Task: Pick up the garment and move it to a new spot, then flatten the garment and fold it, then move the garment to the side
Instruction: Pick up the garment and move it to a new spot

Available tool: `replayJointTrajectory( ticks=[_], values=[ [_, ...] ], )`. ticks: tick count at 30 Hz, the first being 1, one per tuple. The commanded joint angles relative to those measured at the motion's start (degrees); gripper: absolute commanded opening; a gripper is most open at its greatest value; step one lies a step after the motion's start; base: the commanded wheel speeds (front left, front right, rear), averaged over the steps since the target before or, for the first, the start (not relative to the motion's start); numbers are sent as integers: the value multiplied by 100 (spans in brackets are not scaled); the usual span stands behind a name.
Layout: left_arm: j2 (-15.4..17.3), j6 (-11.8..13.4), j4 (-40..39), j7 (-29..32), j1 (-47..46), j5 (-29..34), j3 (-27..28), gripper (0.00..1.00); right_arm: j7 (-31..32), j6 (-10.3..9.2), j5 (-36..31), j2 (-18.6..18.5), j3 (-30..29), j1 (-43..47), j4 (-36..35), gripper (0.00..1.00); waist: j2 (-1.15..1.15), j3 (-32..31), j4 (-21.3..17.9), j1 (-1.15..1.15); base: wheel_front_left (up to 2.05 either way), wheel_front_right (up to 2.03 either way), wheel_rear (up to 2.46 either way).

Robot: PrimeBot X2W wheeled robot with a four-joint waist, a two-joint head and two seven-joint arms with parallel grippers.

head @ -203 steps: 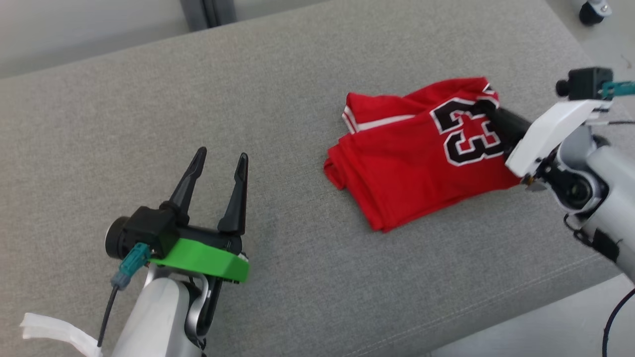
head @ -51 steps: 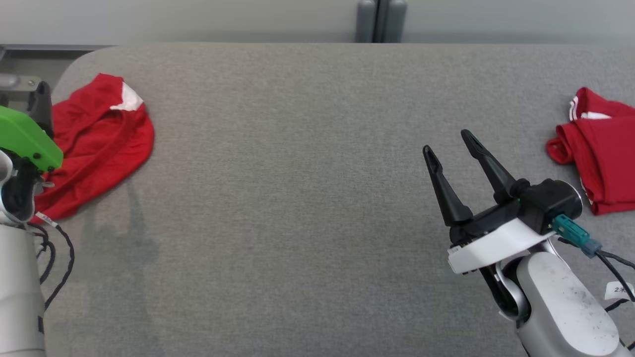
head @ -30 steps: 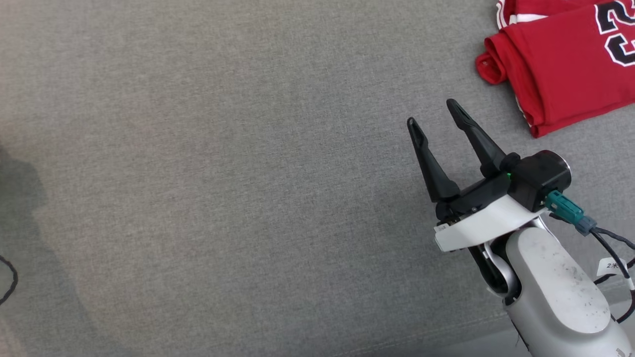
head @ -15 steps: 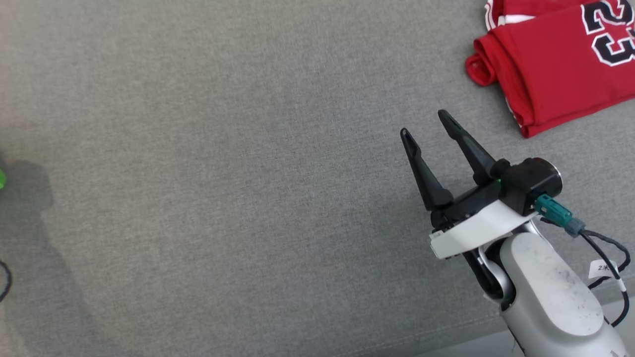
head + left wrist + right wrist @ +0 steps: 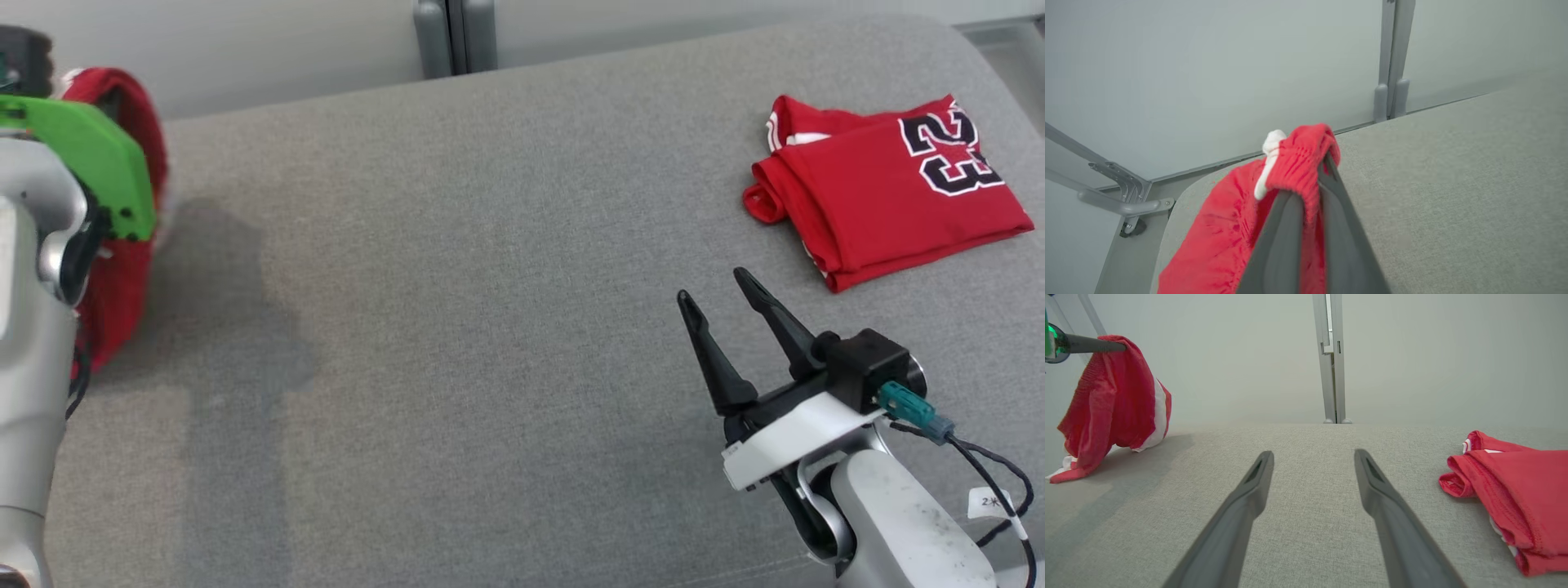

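A red garment (image 5: 1114,396) with white trim hangs from my left gripper (image 5: 1122,346) at the table's far left, its lower end resting on the grey surface. The left wrist view has the left gripper (image 5: 1312,179) shut on the garment's (image 5: 1224,228) ribbed edge. From the head camera, the garment (image 5: 122,278) is partly hidden behind the green wrist mount. My right gripper (image 5: 713,287) stands open above the table at the lower right, with nothing between its fingers (image 5: 1249,498).
A folded red jersey (image 5: 882,212) with a black "23" lies at the right, also seen as the jersey (image 5: 1523,486) beside my right fingers. The grey fabric table (image 5: 457,286) stretches between both arms. A grey post (image 5: 445,37) stands behind the far edge.
The head camera has shifted. My left gripper has shut on the red garment and raised it from where it lay. The right gripper has opened.
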Motion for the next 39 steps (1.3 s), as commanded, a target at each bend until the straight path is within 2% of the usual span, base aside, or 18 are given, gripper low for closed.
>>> replayJointTrajectory(
  ticks=[1, 6, 11, 16, 21, 24, 27, 28, 29, 30, 35, 39],
  values=[
    [26, -13, -248, 20, -36, -154, -167, 0, -16, -9, 12, -4, -89, 118, 5, 100, 0, -573, 76, 0, 0, 0, 0],
    [-105, -14, -1496, 127, -79, -782, -797, 0, -16, -9, -39, -65, -393, 298, -14, 100, 0, -819, -1, 0, 0, 0, 0],
    [-361, -5, -2422, 173, 53, -1309, -785, 0, -16, -9, -91, -90, -626, 419, -77, 100, 0, -842, -93, 0, 0, 0, 0],
    [-555, 183, -3076, 212, 707, -1669, -725, 0, -16, -9, -97, -98, -704, 457, -120, 100, 0, -729, -208, 0, 0, 0, 0],
    [-610, 216, -3213, -43, 1983, -1769, -1019, 0, -16, -9, -83, -65, -723, 511, -98, 100, 0, -618, -292, 0, 0, 0, 0],
    [-570, 173, -3037, -676, 2696, -1568, -1178, 0, -16, -9, -54, -101, -755, 501, -77, 100, 0, -569, -305, 0, 0, 0, 0],
    [-744, 177, -2641, -1138, 3176, -1430, -1390, 0, -16, -9, -50, -162, -798, 501, -56, 100, 0, -571, -252, 0, 0, 0, 0],
    [-763, 194, -2507, -1208, 3246, -1378, -1446, 23, -16, -9, -55, -179, -808, 499, -46, 100, 0, -582, -228, 0, 0, 0, 0],
    [-810, 212, -2345, -1298, 3313, -1366, -1488, 74, -16, -9, -64, -196, -821, 496, -39, 100, 0, -600, -191, 0, 0, 0, 0],
    [-855, 235, -2208, -1378, 3356, -1360, -1489, 100, -16, -9, -73, -204, -806, 492, -32, 100, 0, -617, -163, 0, 0, 0, 0],
    [-1045, 184, -1519, -1636, 3462, -1392, -1592, 100, -16, -9, -18, -208, -685, 482, 37, 100, 0, -730, -1, 0, 0, 0, 0],
    [-1063, 134, -1166, -1848, 3338, -1411, -1599, 100, -16, -9, 7, -205, -653, 508, 86, 100, 0, -787, 106, 0, 0, 0, 0]
  ],
)
